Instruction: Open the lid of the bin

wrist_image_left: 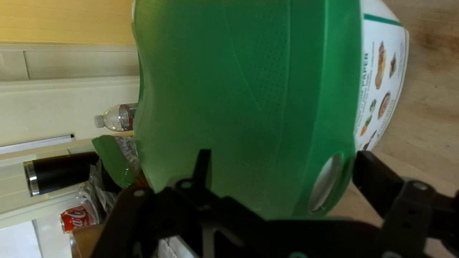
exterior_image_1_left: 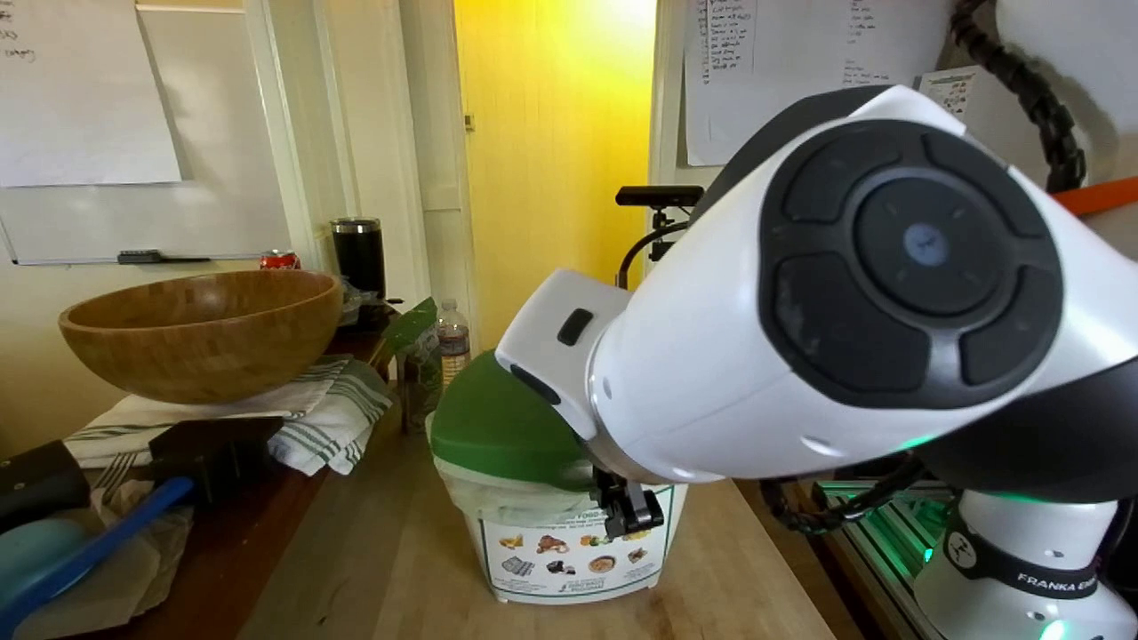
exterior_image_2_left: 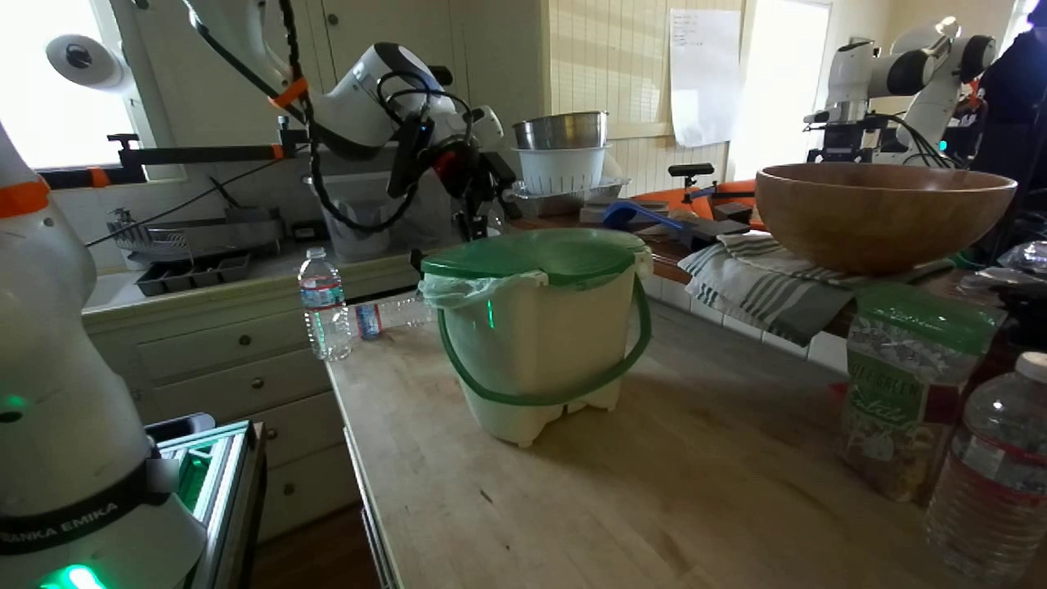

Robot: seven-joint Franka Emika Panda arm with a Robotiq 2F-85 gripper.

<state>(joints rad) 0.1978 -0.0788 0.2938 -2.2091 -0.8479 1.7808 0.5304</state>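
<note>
The green lid (exterior_image_1_left: 498,431) sits closed on the white bin (exterior_image_1_left: 573,569) in both exterior views; the lid (exterior_image_2_left: 540,255) and bin (exterior_image_2_left: 532,352) stand upright on the wooden counter. In the wrist view the lid (wrist_image_left: 229,89) fills the middle, with an oval hole (wrist_image_left: 324,184) near its front edge. My gripper (wrist_image_left: 283,156) is open and holds nothing. One finger is over the lid's top, the other just past its front edge beside the hole. I cannot tell if they touch. In an exterior view a finger of the gripper (exterior_image_1_left: 629,511) shows before the bin's label; the rest is hidden.
A brown wooden bowl (exterior_image_2_left: 883,213) stands on a striped towel (exterior_image_2_left: 761,282) beside the counter. A salad bag (exterior_image_2_left: 908,393) and a water bottle (exterior_image_2_left: 994,474) stand behind the bin. More bottles, one upright (exterior_image_2_left: 325,307) and one lying (exterior_image_2_left: 393,317), are at the counter edge.
</note>
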